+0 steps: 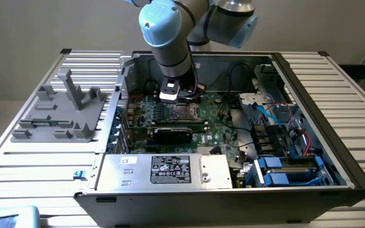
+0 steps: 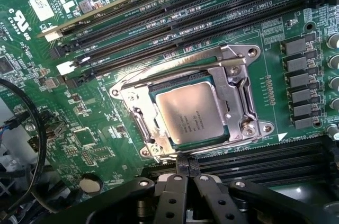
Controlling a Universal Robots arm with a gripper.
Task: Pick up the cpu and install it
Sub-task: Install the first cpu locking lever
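Note:
The cpu (image 2: 192, 113), a flat square chip with a silver-grey top, lies in the motherboard socket inside its metal frame (image 2: 241, 94). My gripper (image 2: 186, 167) hovers just off one edge of the socket, its two black fingers pressed together with nothing between them. In the exterior view the arm reaches down into the open computer case, and the gripper (image 1: 181, 99) hangs right above the socket and cpu (image 1: 184, 112) near the middle of the green motherboard.
Long black memory slots (image 2: 159, 28) run beside the socket. A black card (image 1: 173, 133) stands in front of it, with a silver power supply (image 1: 163, 170) nearer. A blue drive bay sits in the case's front right corner. A grey fixture (image 1: 65, 111) sits outside on the left.

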